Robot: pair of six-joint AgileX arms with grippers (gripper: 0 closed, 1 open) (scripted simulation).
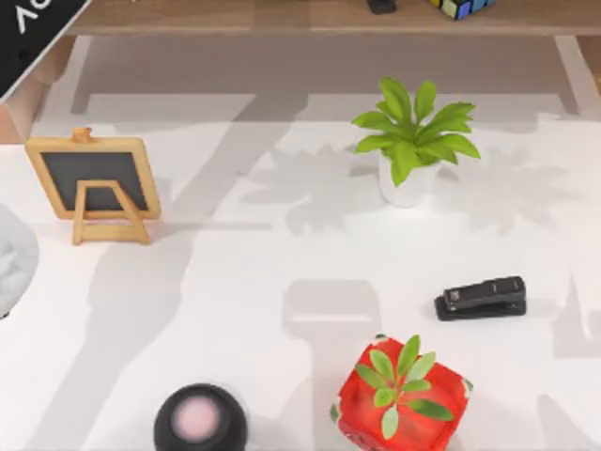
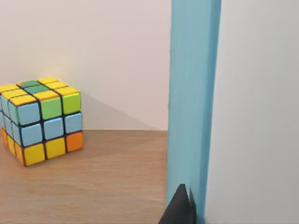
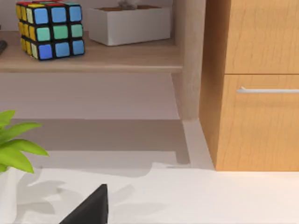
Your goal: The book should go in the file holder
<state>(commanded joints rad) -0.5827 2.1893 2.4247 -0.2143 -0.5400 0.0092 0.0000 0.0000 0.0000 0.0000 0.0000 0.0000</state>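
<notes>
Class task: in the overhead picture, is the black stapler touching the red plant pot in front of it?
Apart. The top view shows bare white table between the stapler and the red pot.

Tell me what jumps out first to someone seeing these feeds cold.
Two plants grab the eye in the top view: a leafy green plant in a white pot right of centre toward the back, and a smaller plant in a red box-shaped pot at the front edge. A small chalkboard easel stands at the left. In the left wrist view a Rubik's cube sits on a wooden shelf beside a tall light-blue upright panel.
</notes>
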